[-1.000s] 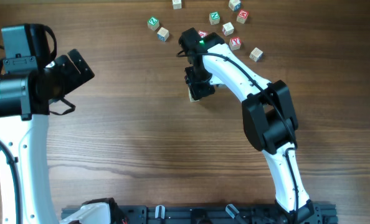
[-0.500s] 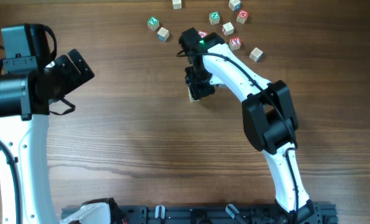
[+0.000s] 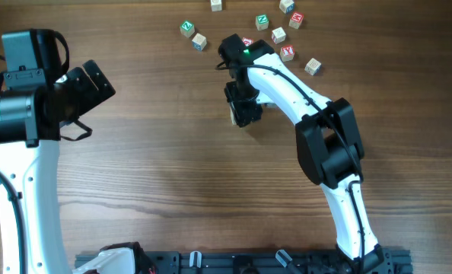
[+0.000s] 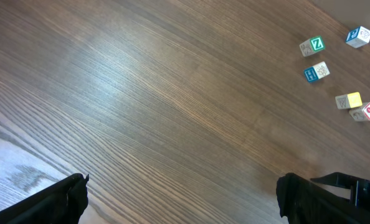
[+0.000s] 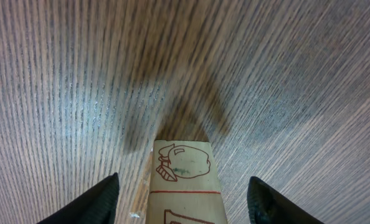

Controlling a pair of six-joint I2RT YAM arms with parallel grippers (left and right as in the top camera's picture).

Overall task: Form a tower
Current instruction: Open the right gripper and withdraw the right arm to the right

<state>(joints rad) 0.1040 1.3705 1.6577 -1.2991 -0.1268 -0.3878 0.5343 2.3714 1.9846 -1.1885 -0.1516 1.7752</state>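
Right gripper stands open astride the tower, clear of it on both sides.

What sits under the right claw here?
The tower of alphabet cubes stands on the wooden table inside the open right claw, with gaps on both sides. Overhead, the claw covers nearly all of it, so its cubes cannot be counted.

In the overhead view the tower is almost wholly covered by the right gripper; only a pale sliver is seen. In the right wrist view its lower part is cut off by the bottom edge, as are both fingers. One loose cube is partly hidden behind the right arm.
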